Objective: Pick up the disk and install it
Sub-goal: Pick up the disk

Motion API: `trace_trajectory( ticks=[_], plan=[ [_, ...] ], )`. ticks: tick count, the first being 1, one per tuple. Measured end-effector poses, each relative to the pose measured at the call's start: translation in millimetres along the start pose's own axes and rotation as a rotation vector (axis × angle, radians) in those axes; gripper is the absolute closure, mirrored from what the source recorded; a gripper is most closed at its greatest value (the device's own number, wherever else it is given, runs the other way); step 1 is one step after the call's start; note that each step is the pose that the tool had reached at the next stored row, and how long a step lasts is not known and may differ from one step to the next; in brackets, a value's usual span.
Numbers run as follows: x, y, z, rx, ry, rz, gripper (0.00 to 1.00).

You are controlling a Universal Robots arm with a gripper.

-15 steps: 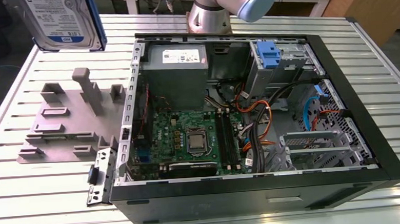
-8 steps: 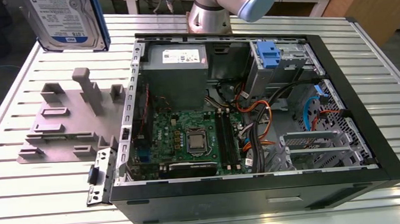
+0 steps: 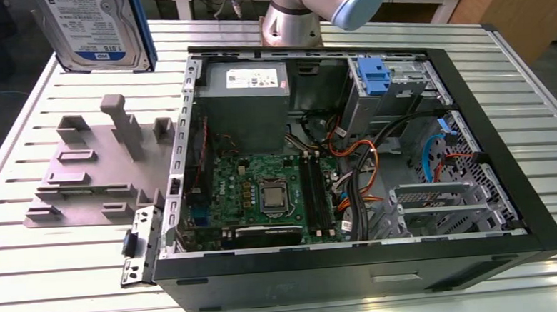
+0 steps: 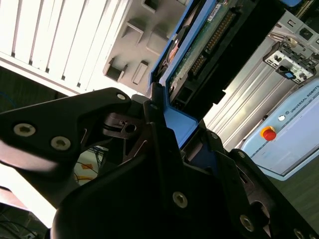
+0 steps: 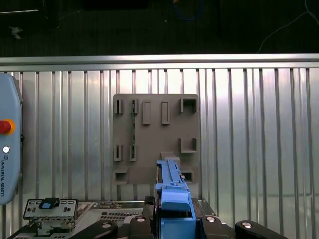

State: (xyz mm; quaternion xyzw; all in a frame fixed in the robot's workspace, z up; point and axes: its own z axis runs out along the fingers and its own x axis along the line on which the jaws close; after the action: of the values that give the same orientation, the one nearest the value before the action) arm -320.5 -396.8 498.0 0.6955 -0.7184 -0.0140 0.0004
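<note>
The disk (image 3: 95, 30) hangs upright in the air at the exterior view's upper left, above the grey fixture plate (image 3: 88, 173); its white-and-blue label faces the camera and a bright blue carrier frames it. In the second wrist view my gripper (image 4: 167, 117) is shut on the blue carrier of the disk (image 4: 192, 47), whose green circuit board side shows. In the first wrist view the disk (image 5: 172, 191) appears edge-on, rising from my gripper (image 5: 172, 222) over the fixture plate (image 5: 154, 139).
The open computer case (image 3: 540, 235) lies on the slatted metal table (image 3: 56, 282), with a silver drive cage and its blue latch (image 3: 374, 76) at the far end. The arm's base (image 3: 291, 23) stands behind the case. A teach pendant (image 5: 7, 144) lies at the table's edge.
</note>
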Motion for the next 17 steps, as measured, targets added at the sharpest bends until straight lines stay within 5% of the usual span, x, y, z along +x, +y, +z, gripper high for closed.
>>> trace_trajectory(
  ticks=[10,17],
  plan=[
    [0.1,-0.6,0.0,0.0000,0.0000,0.000,0.64],
    [-0.3,-12.2,-0.2,0.0000,0.0000,0.000,0.64]
  ],
)
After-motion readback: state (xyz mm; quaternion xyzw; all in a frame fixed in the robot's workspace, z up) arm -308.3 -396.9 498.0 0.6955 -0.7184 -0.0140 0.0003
